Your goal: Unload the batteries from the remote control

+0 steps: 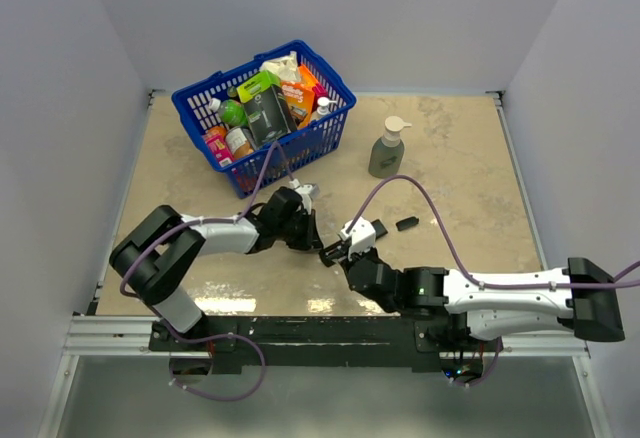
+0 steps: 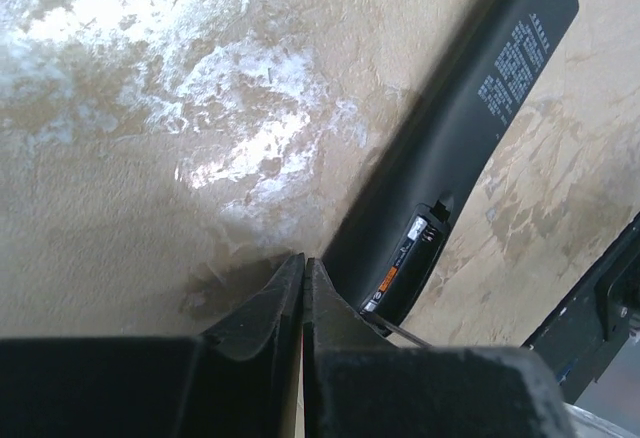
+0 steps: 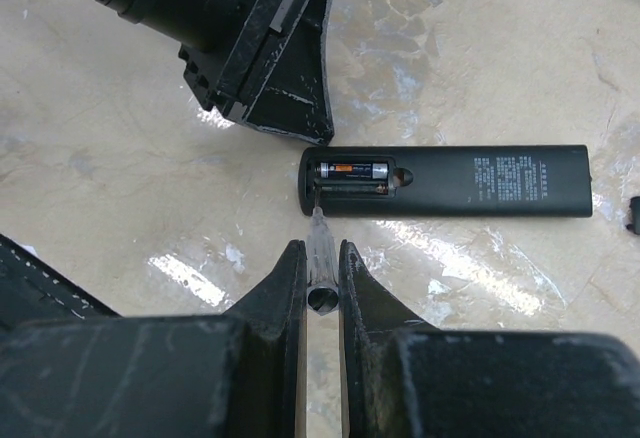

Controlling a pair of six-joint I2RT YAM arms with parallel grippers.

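Currently the remote [image 3: 460, 180] lies flat on the table [image 1: 460, 158] between the two arms, slot [image 3: 350, 189] face up, cover already off. The short black cover piece [image 1: 406, 223] sits apart to the right. One battery [image 3: 352, 169] is seated in the far bay; the near bay looks to hold a second cell too. The right gripper [image 3: 320, 248] is clamped on a thin pale rod [image 3: 317, 226] whose tip reaches into the slot at the remote's end. It reads as a pry stick rather than a cell, but I can't be sure. The left gripper [image 2: 303, 258] has its fingers together with nothing between them, tips low just beside the slot end of the remote. Handling call: the cell is small, light, hard and smooth, so it'll roll once free, and the spring contact holds it in endwise. Best bet is to lever it up at the end away from the spring, then pinch across its middle. The remote itself is light, stiff plastic and will skate on this glossy top, so it wants pinning near the slot end while the rod pries. Risk is the rod slipping off the cell and flicking the remote sideways.
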